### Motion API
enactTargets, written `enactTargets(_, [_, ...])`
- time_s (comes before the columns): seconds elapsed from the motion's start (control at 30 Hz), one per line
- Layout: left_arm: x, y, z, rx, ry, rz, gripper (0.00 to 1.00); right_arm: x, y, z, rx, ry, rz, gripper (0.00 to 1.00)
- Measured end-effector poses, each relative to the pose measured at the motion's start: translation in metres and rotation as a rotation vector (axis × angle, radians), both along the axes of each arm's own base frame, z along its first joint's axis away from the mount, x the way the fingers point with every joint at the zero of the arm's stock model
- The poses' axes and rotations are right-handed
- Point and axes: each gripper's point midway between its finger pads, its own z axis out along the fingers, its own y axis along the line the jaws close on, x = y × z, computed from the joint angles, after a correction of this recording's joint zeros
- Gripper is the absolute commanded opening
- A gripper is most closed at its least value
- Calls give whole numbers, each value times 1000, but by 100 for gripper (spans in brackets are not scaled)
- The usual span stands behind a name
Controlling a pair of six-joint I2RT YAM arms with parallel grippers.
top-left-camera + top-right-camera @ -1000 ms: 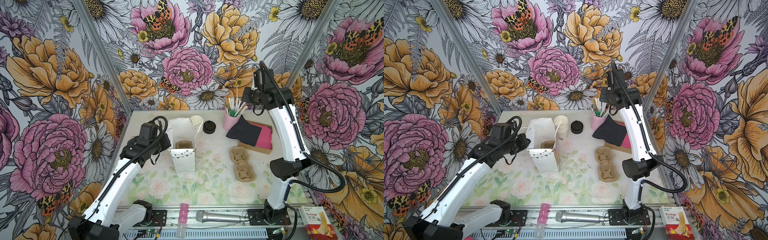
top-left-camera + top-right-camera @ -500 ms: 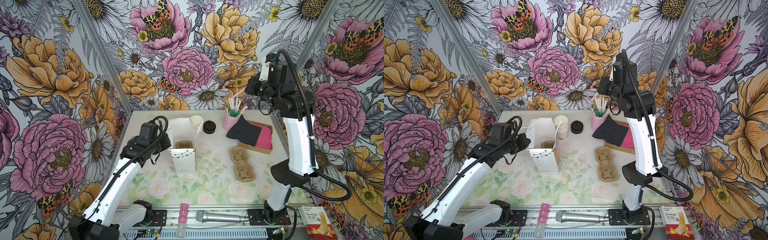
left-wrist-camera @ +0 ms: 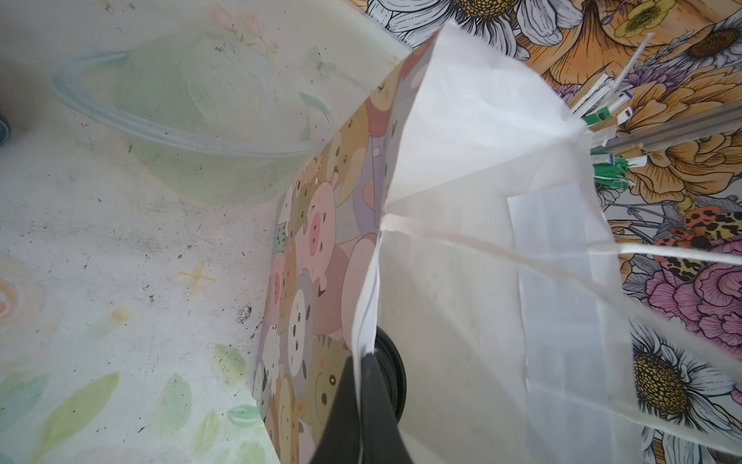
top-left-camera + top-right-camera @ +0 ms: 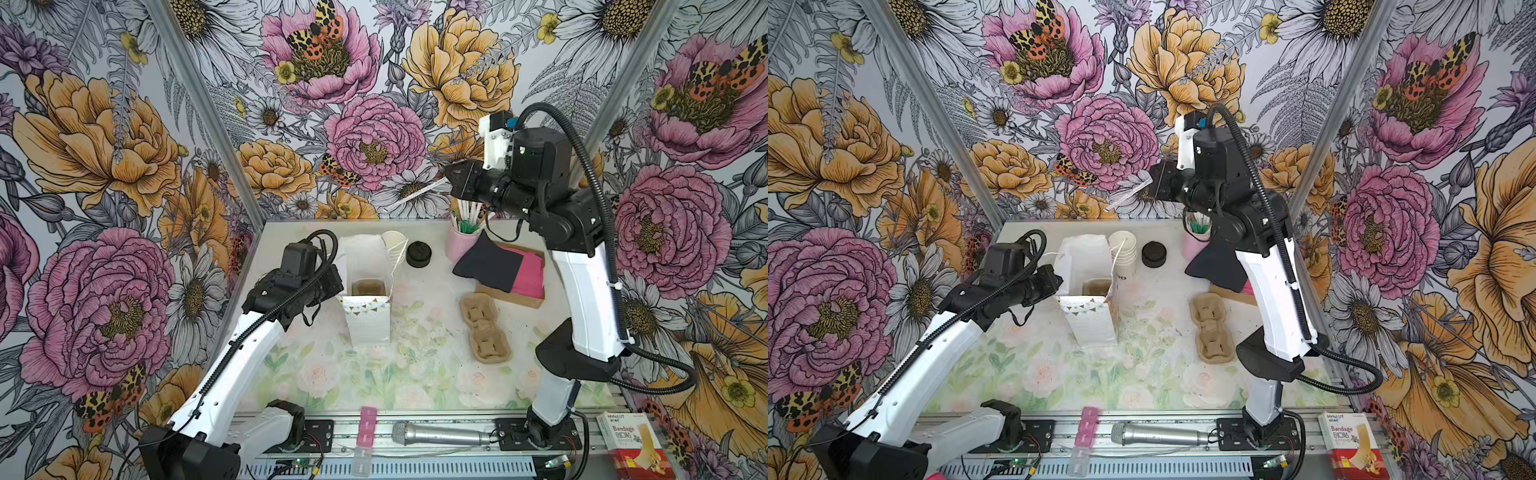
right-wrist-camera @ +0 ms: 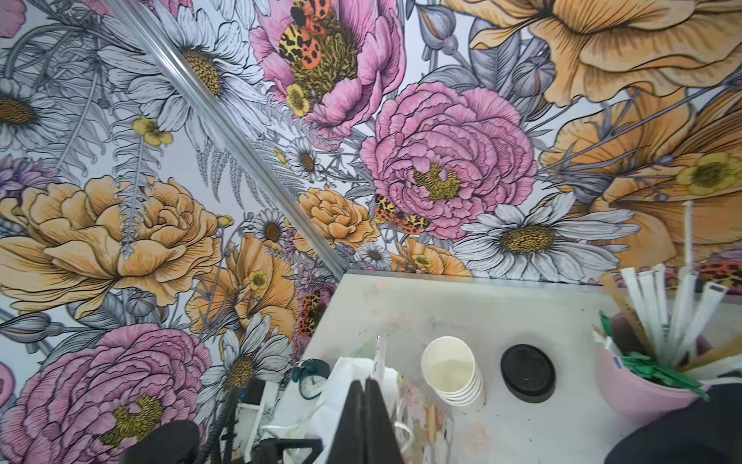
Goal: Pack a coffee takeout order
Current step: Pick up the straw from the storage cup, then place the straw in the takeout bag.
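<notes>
Left hand (image 3: 362, 358) pinches paper bag (image 4: 365, 318) by left wall; I judge it steadies mouth. Right hand (image 4: 451, 176), raised far right, closed on wrapped straw (image 4: 415, 194). Paper cup stack (image 4: 395, 243), black lid (image 4: 418, 253), black napkin (image 4: 486, 264) unpacked on far surface (image 4: 415, 353).

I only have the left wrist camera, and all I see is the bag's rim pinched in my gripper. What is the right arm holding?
Observer: The right gripper is high in the air, shut on one thin white wrapped straw.
Operator: What is outside the bag?
Observer: A stack of white cups stands on the table behind it, toward the back wall.
Operator: And the lid?
Observer: The black lid lies on the table to the right of that stack, not touching it.
</notes>
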Motion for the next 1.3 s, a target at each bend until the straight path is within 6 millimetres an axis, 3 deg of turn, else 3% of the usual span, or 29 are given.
enactTargets(0.13, [-1, -2, 0, 0, 0, -6, 0, -16, 32, -4, 26, 29, 97, 0])
enactTargets(0.3, [0, -2, 0, -1, -2, -6, 0, -26, 63, -24, 8, 86, 181, 0])
enactTargets(0.7, [0, -2, 0, 0, -3, -6, 0, -25, 85, -69, -105, 164, 207, 0])
enactTargets(0.83, [0, -2, 1, -1, -3, -6, 0, -24, 101, -94, -170, 194, 224, 0])
enactTargets(1.07, [0, -2, 1, 0, -3, -6, 0, -14, 133, -154, -301, 269, 243, 0])
enactTargets(1.3, [0, -2, 1, 0, -3, -6, 0, -10, 153, -195, -416, 286, 253, 0])
